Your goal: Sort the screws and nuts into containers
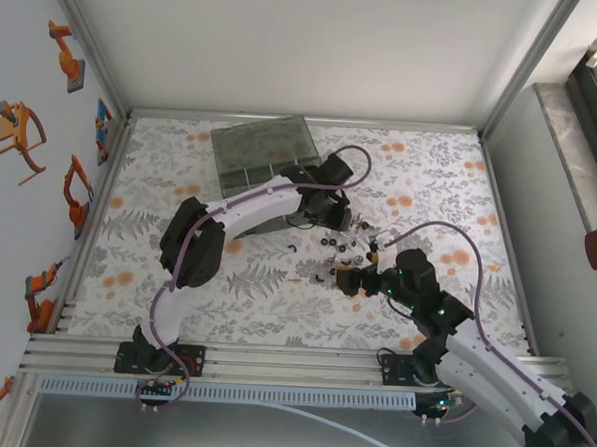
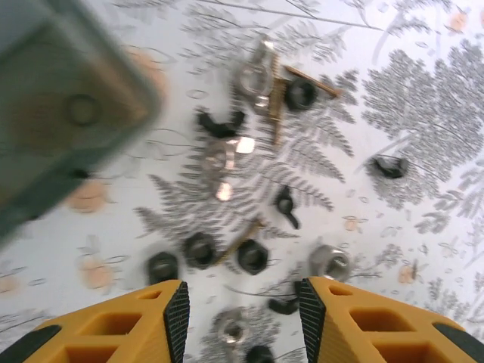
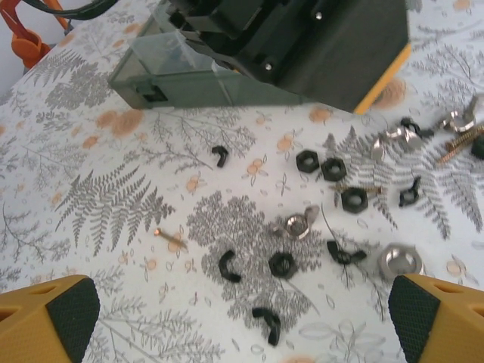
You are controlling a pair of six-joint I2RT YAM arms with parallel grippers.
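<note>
Screws and nuts (image 1: 342, 248) lie scattered on the fern-patterned cloth between my two grippers. My left gripper (image 2: 243, 318) hovers open over them, with a silver nut (image 2: 231, 329) on the cloth below its gap. Black hex nuts (image 2: 252, 255) and a brass screw (image 2: 276, 102) lie just ahead. The smoky-grey organiser box with the containers (image 1: 262, 154) stands behind the left gripper (image 1: 334, 217); its corner (image 2: 60, 106) looks blurred. My right gripper (image 3: 242, 318) is wide open and holds nothing, above a black hex nut (image 3: 281, 264), a silver wing nut (image 3: 297, 224) and a brass screw (image 3: 168, 237).
The patterned cloth (image 1: 171, 177) is fenced by metal-framed walls at the back and sides, with an aluminium rail (image 1: 271, 362) along the near edge. The left arm's black wrist (image 3: 318, 38) hangs over the box (image 3: 174, 72). A lone black nut (image 2: 391, 166) lies to the right.
</note>
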